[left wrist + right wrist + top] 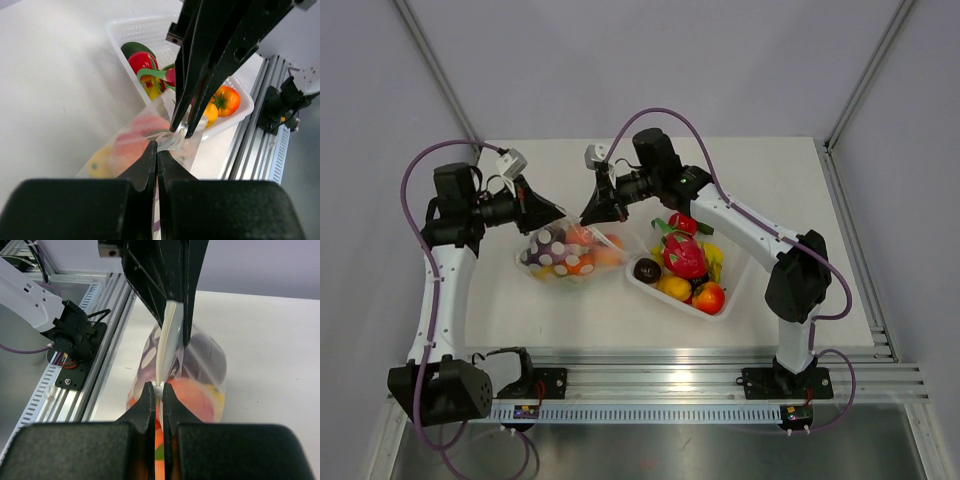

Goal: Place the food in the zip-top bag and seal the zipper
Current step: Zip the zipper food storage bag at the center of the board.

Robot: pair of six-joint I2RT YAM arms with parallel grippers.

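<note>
Surface: white matte table, evenly lit, with the tray lying around its middle
Room: pale grey walls stood behind and to both sides; slanted metal struts rose at the far corners
Near edge: ribbed aluminium rail carried both arm bases; purple cables looped off each arm
Bag position: zip-top bag hung from the grippers above the table left of centre, its mouth edge raised off the surface
Bag contents: food showed through the plastic, including orange pieces and a dark purple piece with white spots
Seal strip: zipper appeared as a pale band running edge-on between the two grippers in the right wrist view
Left arm: left gripper had its jaws pressed together, pinching the zipper at the bag's mouth
Right arm: right gripper likewise had its jaws pressed together on the zipper, tips just beside the left gripper's
Tray position: white perforated tray sat right of the bag, very near it; contact could not be told
Tray contents: pink dragon fruit lay in the middle, with a dark purple piece, a yellow piece and a red-orange piece along the near side
</note>
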